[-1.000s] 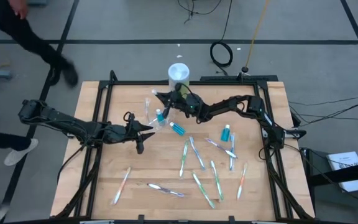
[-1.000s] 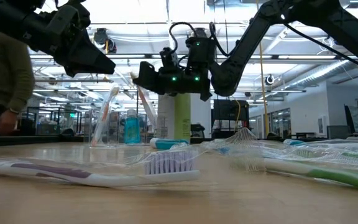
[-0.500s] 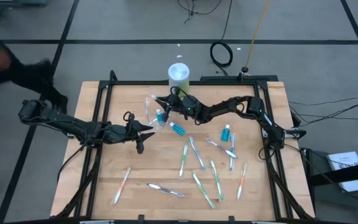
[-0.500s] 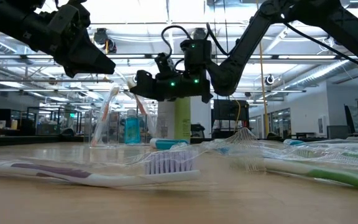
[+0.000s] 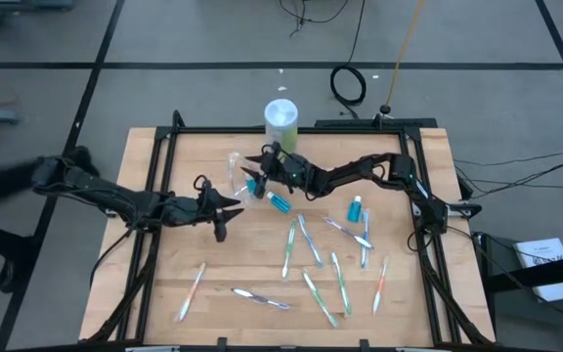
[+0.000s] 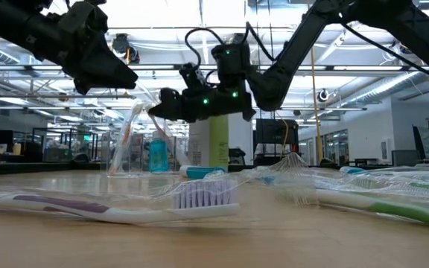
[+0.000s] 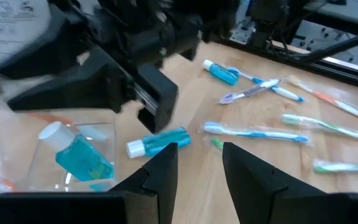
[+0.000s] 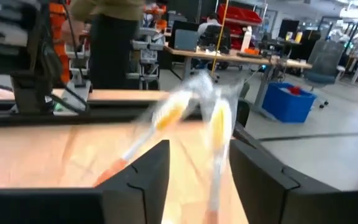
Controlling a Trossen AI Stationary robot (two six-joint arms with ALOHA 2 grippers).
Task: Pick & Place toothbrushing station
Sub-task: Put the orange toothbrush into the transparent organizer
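1. Our right gripper (image 5: pixel 252 176) sits over the clear plastic container (image 5: pixel 237 174) at the back of the table, fingers parted with nothing clamped. In the right wrist view two orange toothbrushes (image 8: pixel 194 124) stand just ahead of the fingers, apparently free.
2. Container already holds a blue tube (image 6: pixel 157 155) upright, plus those brushes leaning on its wall.
3. Our left gripper (image 5: pixel 231 202) hovers just beside the container, fingers part-open and empty; it looks placed to steady it.
4. Another blue tube (image 5: pixel 279 202) lies right beside the container; a third (image 5: pixel 356 208) lies farther right.
5. Remaining toothbrushes (image 5: pixel 311 256) are scattered across the table's front half.
6. Step in hand, as we judge it: clear out after a drop. Lift straight up; dragging sideways could tip the crinkly container.
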